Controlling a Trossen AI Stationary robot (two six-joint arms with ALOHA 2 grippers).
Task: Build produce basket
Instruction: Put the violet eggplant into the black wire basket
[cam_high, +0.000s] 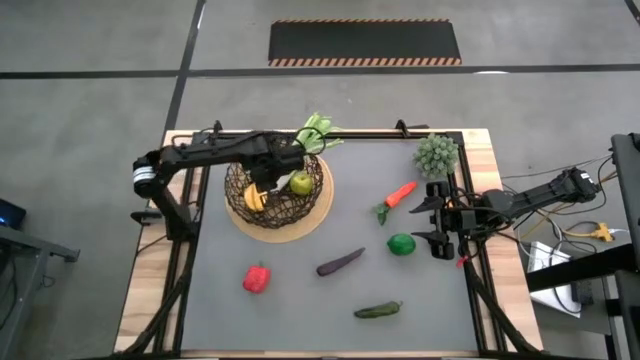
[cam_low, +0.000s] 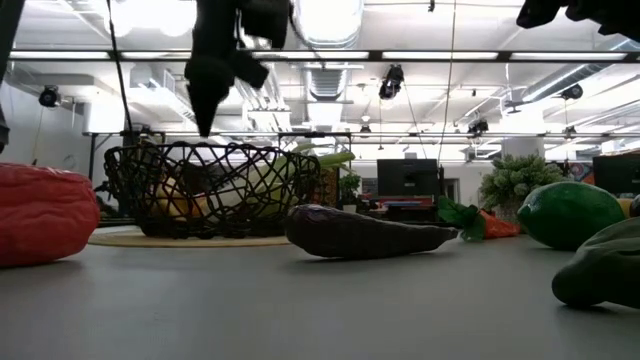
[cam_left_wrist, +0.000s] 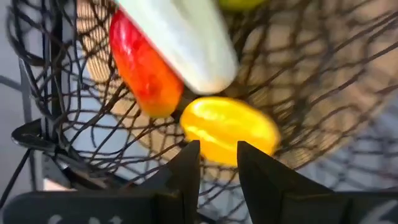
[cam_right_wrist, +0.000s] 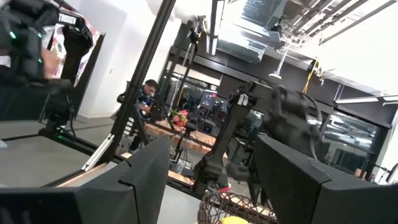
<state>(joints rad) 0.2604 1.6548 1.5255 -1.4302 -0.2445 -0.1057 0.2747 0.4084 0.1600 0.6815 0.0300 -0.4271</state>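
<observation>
On the grey table (cam_high: 300, 300), the narrow-jawed, empty left gripper (cam_left_wrist: 217, 163) hangs over the basket (cam_high: 277, 190), its yellow fruit directly below.

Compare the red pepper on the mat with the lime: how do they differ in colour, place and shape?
The red pepper is red; the lime is green. The red pepper lies at the left arm's side, below the basket in the high view; the lime lies near the right gripper. The pepper looks lumpy, the lime smooth and round. Both lie loose on the mat, outside the basket.
</observation>
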